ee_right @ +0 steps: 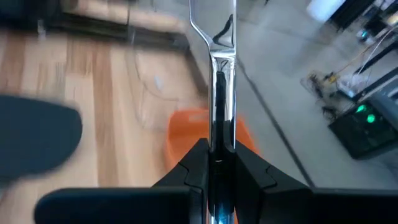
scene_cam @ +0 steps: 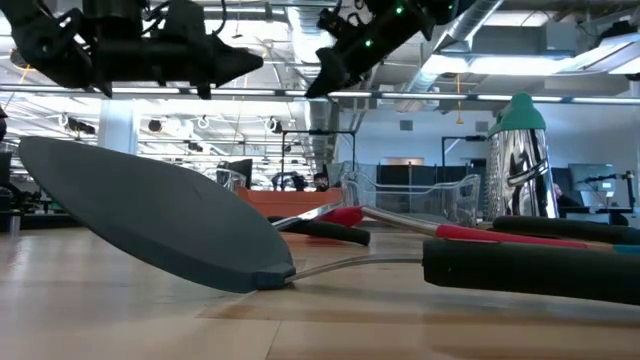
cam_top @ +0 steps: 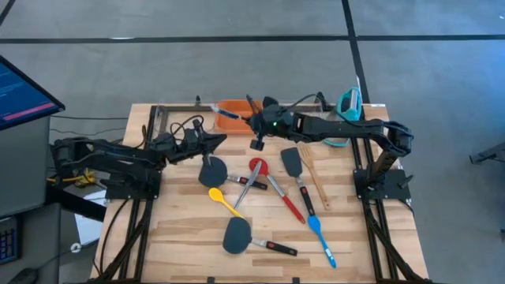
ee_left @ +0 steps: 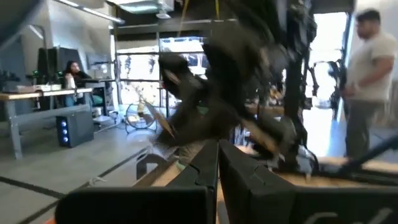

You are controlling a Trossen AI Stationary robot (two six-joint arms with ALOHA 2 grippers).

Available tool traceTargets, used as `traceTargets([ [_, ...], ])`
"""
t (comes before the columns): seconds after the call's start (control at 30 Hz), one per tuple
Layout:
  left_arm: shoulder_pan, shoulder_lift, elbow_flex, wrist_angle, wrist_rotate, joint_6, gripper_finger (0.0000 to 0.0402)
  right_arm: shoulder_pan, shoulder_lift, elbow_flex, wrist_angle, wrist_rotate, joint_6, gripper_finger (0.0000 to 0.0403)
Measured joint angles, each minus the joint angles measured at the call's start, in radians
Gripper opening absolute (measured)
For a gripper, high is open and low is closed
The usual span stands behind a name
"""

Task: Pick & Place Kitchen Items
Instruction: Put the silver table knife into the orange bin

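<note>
Looking through your right wrist camera, you are seeing the grip up close: the right gripper [ee_right: 219, 163] is pinching a shiny metal utensil [ee_right: 217, 74], its fingers nearly together on the slim stem, which is running straight out over the orange bin [ee_right: 208, 134]. What kind of utensil it is you cannot tell from here. From above, that gripper [cam_top: 258, 134] is hanging near the bin [cam_top: 234, 113] at the far middle of the table [cam_top: 181, 241], and the metal piece is sticking out to the left over it.

Your left gripper [cam_top: 211, 140] is reaching in from the left side with its fingers [ee_left: 205, 168] pressed together and holding nothing; its camera is facing the right arm and a person [ee_left: 367, 81] standing beyond the table.

The other kitchen items are lying spread over the wooden top: a black spatula [cam_top: 213, 170], a red spoon [cam_top: 268, 180], a yellow spoon [cam_top: 222, 201], a second dark spatula [cam_top: 293, 166], a wooden fork [cam_top: 314, 177], a blue spoon [cam_top: 319, 233] and a wide black spatula [cam_top: 241, 235] nearest the front edge. The low camera is filling up with that front spatula's blade [scene_cam: 150, 215] and is showing a metal grater with a teal top [scene_cam: 518, 160] standing upright at the far right. Behind it, an open workshop with desks and ceiling lights is stretching away.
</note>
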Motion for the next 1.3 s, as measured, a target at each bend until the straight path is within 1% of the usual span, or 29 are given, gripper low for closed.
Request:
traceTargets([
  [0.03, 0.0, 0.018, 0.0, 0.019, -0.006, -0.002, 0.0004, 0.008, 0.002, -0.002, -0.014, 0.034, -0.011, 0.0034],
  [0.13, 0.0, 0.031, -0.001, 0.03, -0.038, -0.005, 0.0017, 0.031, 0.014, 0.004, 0.017, 0.095, -0.031, 0.0034],
  [0.23, 0.0, 0.032, 0.0, 0.046, -0.067, -0.045, 0.0042, 0.045, 0.013, 0.001, 0.008, 0.127, -0.047, 0.0034],
  [0.33, 0.0, 0.031, 0.0, 0.092, -0.068, -0.088, 0.0071, 0.058, 0.013, 0.002, 0.021, 0.167, -0.064, 0.0034],
  [0.4, -0.001, 0.031, 0.0, 0.092, -0.068, -0.112, 0.009, 0.067, 0.014, 0.002, 0.022, 0.196, -0.082, 0.0034],
  [0.53, -0.001, 0.033, 0.003, 0.094, -0.068, -0.115, 0.0123, 0.082, 0.015, 0.002, 0.037, 0.22, -0.107, 0.0034],
  [0.73, -0.002, 0.082, 0.073, 0.095, -0.068, -0.114, 0.016, 0.089, 0.015, 0.002, 0.052, 0.223, -0.133, 0.0034],
  [0.87, -0.002, 0.144, 0.131, 0.092, -0.076, -0.104, 0.0171, 0.088, 0.015, 0.002, 0.052, 0.225, -0.133, 0.0034],
  [1.03, 0.004, 0.228, 0.198, 0.091, -0.092, -0.081, 0.0171, 0.089, 0.015, 0.002, 0.049, 0.226, -0.133, 0.0034],
  [1.17, 0.017, 0.256, 0.216, 0.093, -0.147, -0.032, 0.0166, 0.089, 0.015, 0.002, 0.044, 0.226, -0.135, 0.0034],
  [1.3, 0.028, 0.257, 0.217, 0.096, -0.155, -0.032, 0.0159, 0.089, 0.015, 0.002, 0.041, 0.226, -0.135, 0.0034],
])
